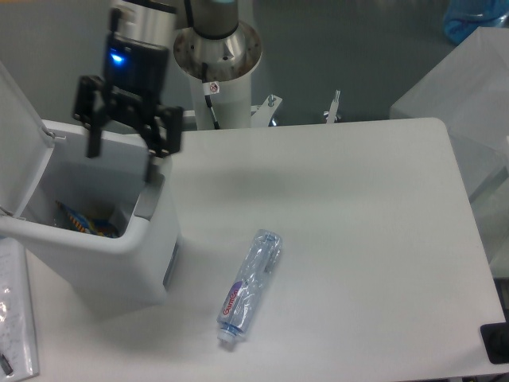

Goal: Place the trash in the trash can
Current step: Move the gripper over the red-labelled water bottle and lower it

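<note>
The crushed clear bottle (248, 285) with a purple-red label and blue cap lies on its side on the white table, right of the trash can. The white trash can (148, 239) stands at the table's left with its lid (17, 139) flipped up. Colourful rubbish shows deep inside it. The crumpled wrapper is not visible now. My gripper (121, 151) hovers over the can's back rim, open wide, with nothing between its fingers (149, 162).
The arm's white base column (216, 64) stands behind the table's back edge. A clear plastic sheet (16, 318) lies at the front left. A translucent box (469, 87) sits off the table to the right. A dark object (498, 341) is at the lower right corner.
</note>
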Motion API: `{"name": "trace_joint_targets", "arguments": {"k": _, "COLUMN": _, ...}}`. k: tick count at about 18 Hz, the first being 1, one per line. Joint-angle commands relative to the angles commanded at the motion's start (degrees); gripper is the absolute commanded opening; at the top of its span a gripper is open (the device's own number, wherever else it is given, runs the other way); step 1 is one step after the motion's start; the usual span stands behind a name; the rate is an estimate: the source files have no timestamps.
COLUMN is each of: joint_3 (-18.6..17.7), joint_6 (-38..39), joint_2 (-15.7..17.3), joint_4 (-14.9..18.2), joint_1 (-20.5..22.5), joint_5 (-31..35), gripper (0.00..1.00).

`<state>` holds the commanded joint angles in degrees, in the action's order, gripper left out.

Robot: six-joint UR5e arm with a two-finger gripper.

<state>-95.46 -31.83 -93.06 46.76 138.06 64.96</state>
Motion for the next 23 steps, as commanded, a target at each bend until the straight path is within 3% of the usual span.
{"name": "trace_joint_targets", "arguments": {"k": 4, "joint_3": 5.18, "joint_6": 3.09, "joint_2": -7.64, "joint_4": 0.09, "joint_1": 6.95, "joint_5": -5.28, "gripper": 1.00}}
{"name": "trace_joint_targets", "arguments": {"k": 7, "joint_3": 9.31, "joint_6": 3.09, "joint_2": -14.15, "joint_4": 0.35, "joint_1": 7.14, "joint_5": -4.76, "gripper": 1.00}}
{"name": "trace_joint_targets", "arguments": {"k": 10, "joint_3": 11.25, "joint_6": 2.92, "joint_2": -20.04, "joint_4": 1.14, "joint_1": 6.88, "joint_5": -2.57, "gripper": 1.00}}
{"name": "trace_joint_targets", "arguments": {"k": 13, "joint_3": 14.06, "joint_6": 2.83, "joint_2": -25.05, "joint_4": 2.28, "joint_1": 4.07, "joint_5": 1.56, "gripper": 1.00}}
{"name": "trace_joint_targets", "arguments": {"k": 18, "joint_3": 18.63, "joint_6": 2.39, "joint_2": -30.60, "joint_4": 9.13, "joint_1": 0.99, "joint_5": 5.52, "gripper": 1.00}}
{"name": "trace_joint_targets", "arguments": {"k": 23, "joint_3": 19.61, "joint_6": 0.02, "joint_2": -33.50, "joint_4": 14.75, "joint_1": -0.85, "joint_5": 6.92, "gripper": 1.00}}
